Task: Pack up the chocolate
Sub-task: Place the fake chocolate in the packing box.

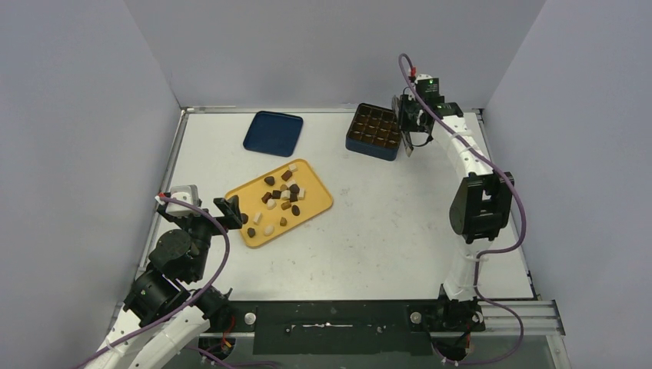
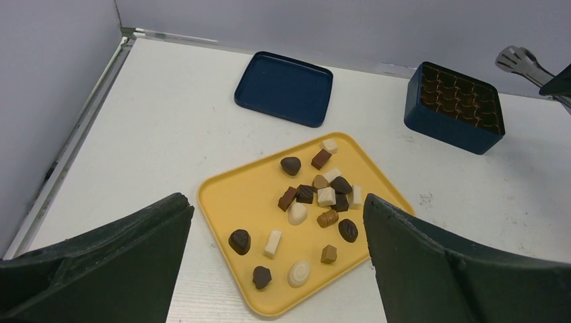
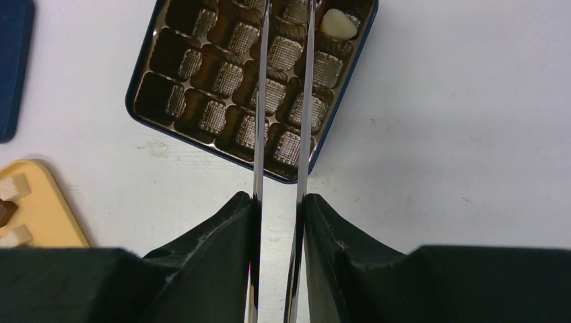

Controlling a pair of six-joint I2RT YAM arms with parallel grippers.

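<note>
Workspace seen from above, with both wrist views.

The left gripper [image 1: 233,213] hangs at the near-left edge of the yellow tray [image 1: 315,204]. Its jaws are spread wide and hold nothing.

The right gripper [image 3: 279,202] is at the far right of the table [image 1: 384,231]. It is clenched on a pair of metal tongs [image 3: 261,101], gripping them by the handle end. The two blades run parallel with a narrow gap between them and reach out over the blue box [image 1: 367,147]. Their tips are cut off in the right wrist view, so whether they carry anything cannot be told there. In the left wrist view the tong end shows above and just right of the box.

Most of the chocolate [image 2: 323,192] lies loose on the tray, which sits left of centre. The pieces are dark brown, caramel and white, bunched toward the tray's far-right half. A few stragglers lie nearer the left gripper.

One white piece [image 3: 337,23] sits in a cell by the box's right wall. Every other cell in view (each lined with a ribbed brown cup) is unfilled.

The box stands just right of centre, well apart from the tray. Its blue lid [image 1: 273,132] lies flat on the table, far from the arms, to the left of the box and just beyond the tray.
</note>
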